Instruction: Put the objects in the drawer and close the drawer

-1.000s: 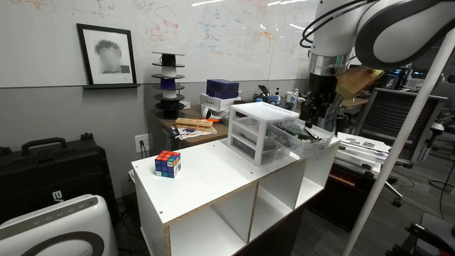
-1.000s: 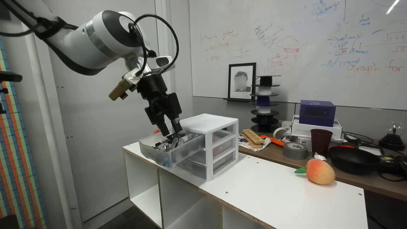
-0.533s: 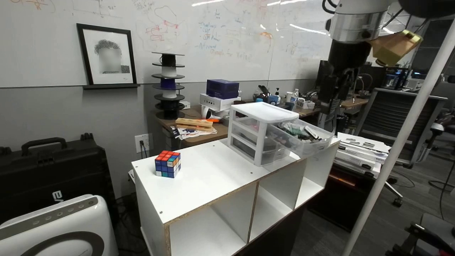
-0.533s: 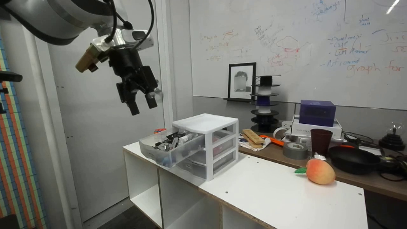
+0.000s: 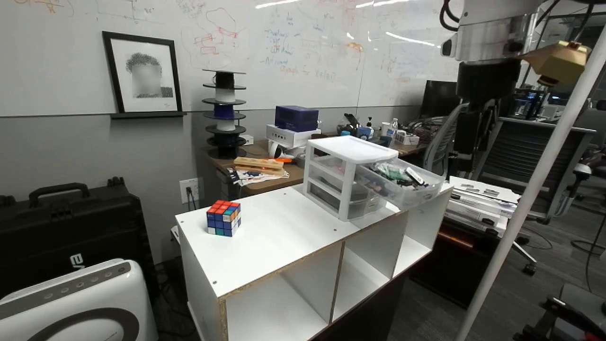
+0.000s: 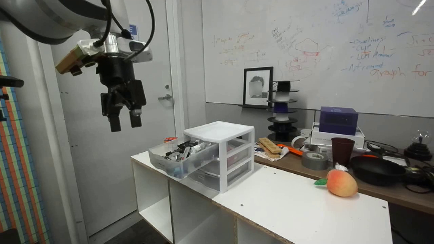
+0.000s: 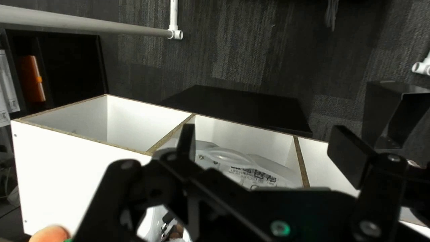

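The translucent drawer (image 5: 416, 199) is pulled out of the small white-framed unit (image 5: 348, 189); it also shows in an exterior view (image 6: 166, 167). Small jumbled objects (image 6: 184, 150), dark and light, lie in it, also in an exterior view (image 5: 397, 173); I cannot pick out each piece. In the wrist view a few small items (image 7: 173, 230) show past my gripper's linkage. My gripper (image 6: 125, 123) is open and empty, pointing down, above and outside the drawer's front. In the wrist view my gripper (image 7: 268, 148) has its fingers wide apart, with nothing between them.
The unit stands on a large white open-fronted cabinet (image 5: 265, 246). A red-and-blue cube (image 5: 223, 219) sits at one end and a peach (image 6: 341, 183) at the other end. A brown desk (image 6: 315, 169) with clutter is behind. A pale pole (image 5: 535, 184) stands near the arm.
My gripper has risen from over the drawer's contents, moved back past the drawer's front and tilted to point more straight down. The drawer and its contents appear unmoved over the last half second.
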`<control>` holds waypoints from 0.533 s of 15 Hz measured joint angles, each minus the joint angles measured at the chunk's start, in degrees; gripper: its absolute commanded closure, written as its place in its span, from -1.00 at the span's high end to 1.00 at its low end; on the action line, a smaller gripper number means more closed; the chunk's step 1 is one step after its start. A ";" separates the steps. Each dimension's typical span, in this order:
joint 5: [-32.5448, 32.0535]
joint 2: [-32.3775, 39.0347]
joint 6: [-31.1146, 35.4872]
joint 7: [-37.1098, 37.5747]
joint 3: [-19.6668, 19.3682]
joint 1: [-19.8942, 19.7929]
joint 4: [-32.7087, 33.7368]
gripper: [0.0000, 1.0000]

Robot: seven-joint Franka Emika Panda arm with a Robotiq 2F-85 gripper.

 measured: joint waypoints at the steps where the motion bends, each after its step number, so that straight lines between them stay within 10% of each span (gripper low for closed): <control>1: 0.47 1.02 0.52 -0.46 -0.39 -0.23 -0.31 1.00; 5: 2.12 7.01 2.73 -1.15 -1.57 -1.11 -0.59 1.00; 6: 2.15 8.59 3.40 -1.14 -1.60 -1.33 -0.57 0.50; 8: 2.03 11.66 6.04 -0.99 -1.60 -1.73 -0.46 0.31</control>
